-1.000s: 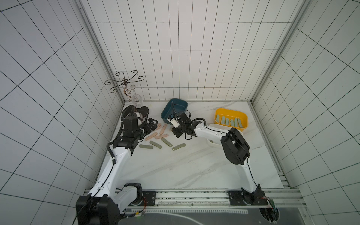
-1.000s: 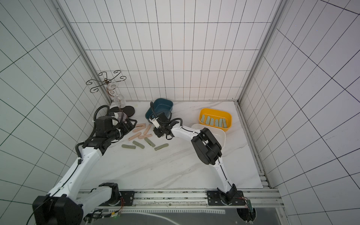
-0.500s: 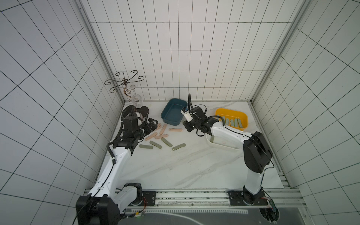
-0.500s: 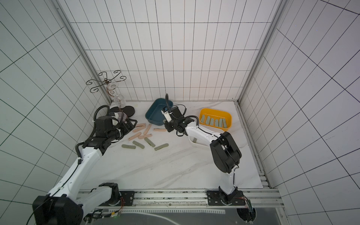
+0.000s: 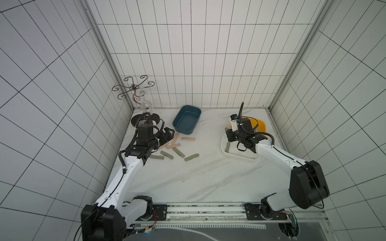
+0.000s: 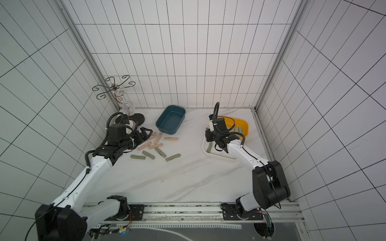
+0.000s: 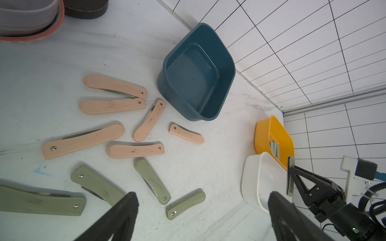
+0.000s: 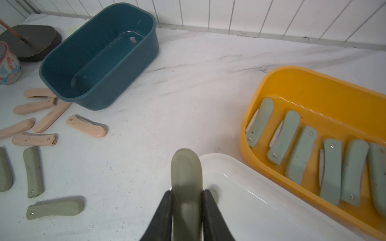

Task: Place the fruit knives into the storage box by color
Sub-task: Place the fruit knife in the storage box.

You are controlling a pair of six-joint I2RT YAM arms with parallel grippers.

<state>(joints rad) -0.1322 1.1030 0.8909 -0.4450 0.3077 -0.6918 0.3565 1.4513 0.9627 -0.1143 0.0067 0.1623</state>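
Observation:
My right gripper (image 8: pixel 187 193) is shut on an olive grey-green fruit knife (image 8: pixel 186 167) and holds it on end over the near left rim of the white storage box (image 8: pixel 229 164). The same knife (image 5: pixel 228 147) hangs at that box's left end in both top views. Several peach-pink knives (image 7: pixel 113 85) and several olive knives (image 7: pixel 151 180) lie loose on the marble. My left gripper (image 7: pixel 203 198) is open high above the peach-pink ones, touching none. Several pale mint knives (image 8: pixel 300 154) lie in the yellow box (image 8: pixel 313 83). The blue box (image 8: pixel 133 71) holds nothing.
A wire glass rack on a dark round base (image 5: pixel 144 120) stands in the back left corner. A patterned cup (image 8: pixel 8 64) sits beside it. Tiled walls close in the back and both sides, and the arms' rail (image 5: pixel 204 210) runs along the front edge.
My right arm has swung from beside the blue box over to the white box, carrying the olive knife. The left arm has stayed put, jaws wide.

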